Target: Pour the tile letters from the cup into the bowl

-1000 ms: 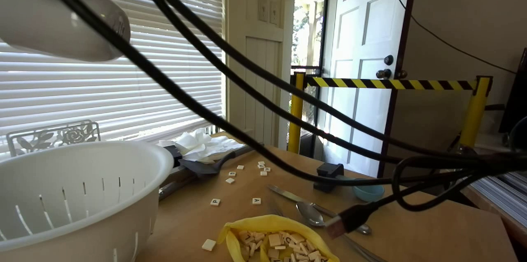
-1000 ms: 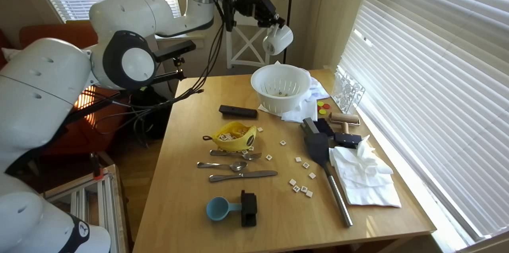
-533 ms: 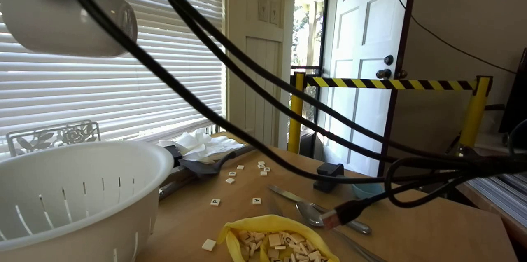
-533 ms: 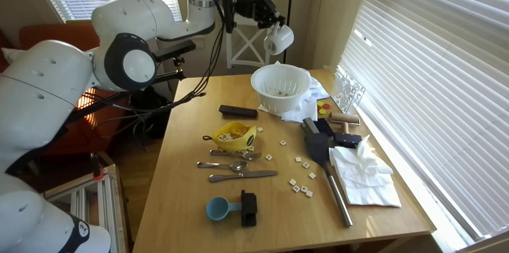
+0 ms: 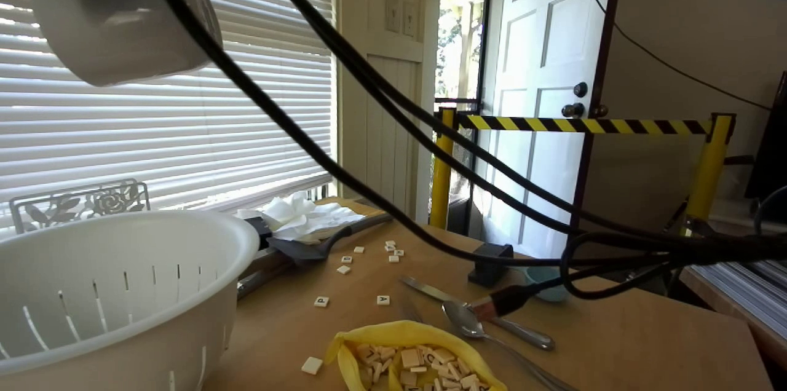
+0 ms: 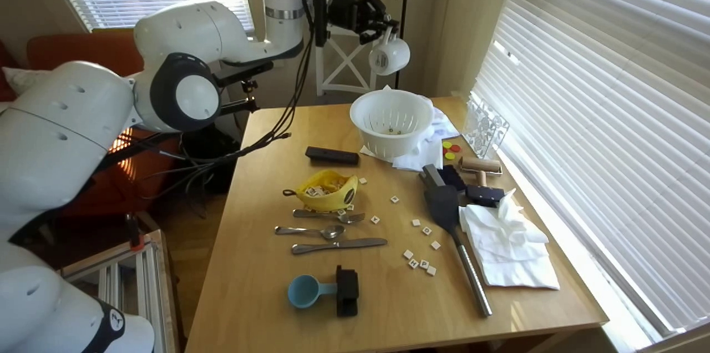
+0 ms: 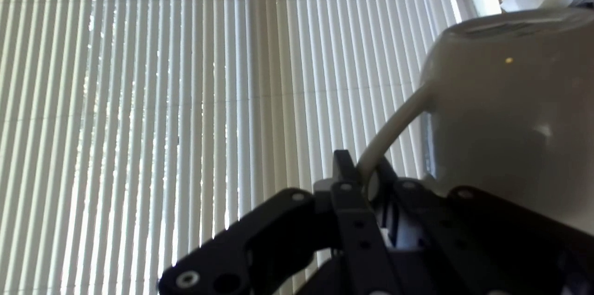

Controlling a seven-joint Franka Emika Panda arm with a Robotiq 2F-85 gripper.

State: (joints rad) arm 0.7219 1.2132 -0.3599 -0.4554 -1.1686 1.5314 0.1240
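Wooden table (image 6: 249, 314): bears the whole setup, with window blinds (image 6: 588, 120) down the long side.
Panda arm (image 6: 180, 31): reaches toward the far end, wrist held high.
White colander bowl (image 6: 388, 147): upright at the far end; a few tiny marks (image 6: 394, 131) on its floor, possibly poured pieces, too small for me to confirm.
Banana pouch (image 6: 327, 201): yellow, gaping, heaped with tile letters (image 5: 410, 357); by my reading not part of this pour.
Gripper (image 7: 365, 169): fingers drawn in tight, parted only by the handle (image 7: 394, 125) of the white mug (image 6: 390, 56); holds nothing else.
White mug: aloft, above the colander bowl in both exterior views, apart from the rim. Tipped on its side, base toward the table's near end; mouth out of sight, so load left inside not determined. Step in hand, I judge: the pour, mug in position and tilt part made.
Handle: sole hold on the mug. Next move, I judge: roll the wrist further until the mouth aims down into the bowl, mug centred so nothing skips the rim; then confirm it is emptied before righting it.
Loose tiles (image 6: 435, 245): scattered on the table outside the bowl; none seen in mid-air.
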